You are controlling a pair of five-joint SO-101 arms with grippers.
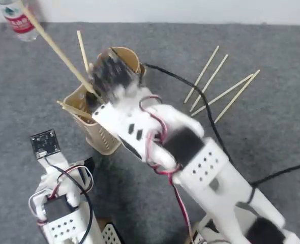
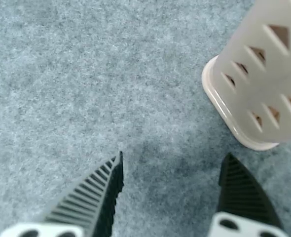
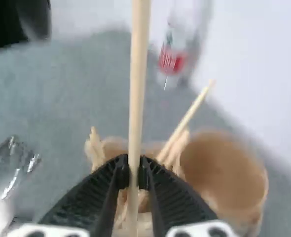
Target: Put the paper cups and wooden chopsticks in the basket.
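The right gripper (image 3: 130, 170) has its ribbed black jaws pinching a round, pale wooden chopstick (image 1: 53, 46) low on its shaft, right above the basket (image 1: 101, 137), with the long end slanting up and away over the grey, felt-like surface (image 1: 272, 61). The basket is beige plastic, tall and tapered, its walls pierced with triangular holes. A few more sticks (image 1: 73, 109) already stand in it and lean out over the rim. A brown paper cup (image 1: 127, 57) sits at the basket's far end; whether it is inside or just behind, I cannot tell. Four loose chopsticks (image 1: 208, 83) lie fanned on the surface, well apart from the basket. The left gripper (image 2: 175, 158) hangs low beside the basket's foot, jaws spread over bare felt. A clear plastic bottle (image 1: 18, 20) stands in the far corner.
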